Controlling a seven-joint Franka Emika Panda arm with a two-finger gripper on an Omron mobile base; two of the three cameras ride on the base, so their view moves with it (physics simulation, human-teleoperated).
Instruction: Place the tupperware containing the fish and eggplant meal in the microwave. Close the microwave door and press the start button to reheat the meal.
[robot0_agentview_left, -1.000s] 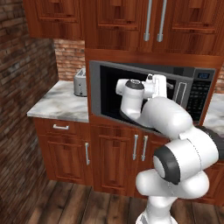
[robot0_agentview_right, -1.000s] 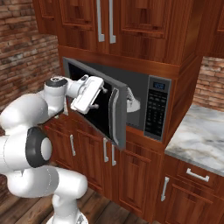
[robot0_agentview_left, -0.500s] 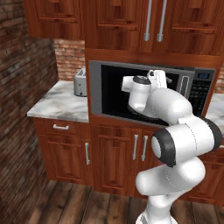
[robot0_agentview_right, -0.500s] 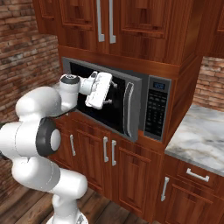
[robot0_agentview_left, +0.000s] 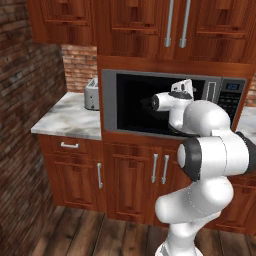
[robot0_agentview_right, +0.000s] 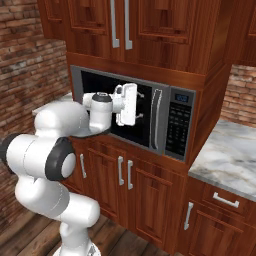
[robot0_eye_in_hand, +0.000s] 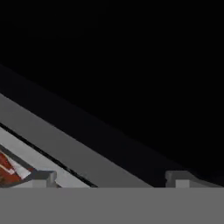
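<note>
Progress: the microwave door (robot0_agentview_right: 134, 112) is seen flush or nearly flush w/ the microwave (robot0_agentview_right: 180, 125) frame, so closing is judged done or all but done; start button on the keypad strip not yet pressed. The tupperware cannot be made out; behind the black glass nothing is discernible, so it is presumed (not confirmed) inside. Arm pose: elbow raised, forearm reaching level twd the door, hand pressed close against the glass left of the handle. The pincer (robot0_eye_in_hand: 113, 177) is spread wide, fingertips (robot0_eye_in_hand: 43, 177) well apart, nothing held betw them.
</note>
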